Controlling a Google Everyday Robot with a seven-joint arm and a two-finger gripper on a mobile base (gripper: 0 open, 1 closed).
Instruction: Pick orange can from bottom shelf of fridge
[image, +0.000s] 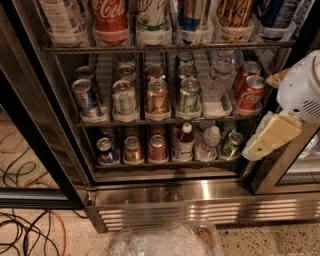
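The fridge (200, 200) stands open in front of me, with a ribbed steel base. On the bottom shelf (165, 163) the orange can (132, 149) stands second from the left, upright with its silver top showing. A blue can (105, 150) is on its left and a redder can (157, 148) on its right. My gripper (267, 139), pale yellow under a white wrist, hangs at the right edge of the opening at bottom-shelf height. It is well to the right of the orange can and touches nothing.
Right of the red can stand a small bottle (185, 142), a clear bottle (210, 143) and a green can (231, 145). The middle rack (165, 120) holds several cans. Black door frames flank the opening. Cables (30, 235) lie on the floor at left, and a plastic-lined bin (165, 242) is below.
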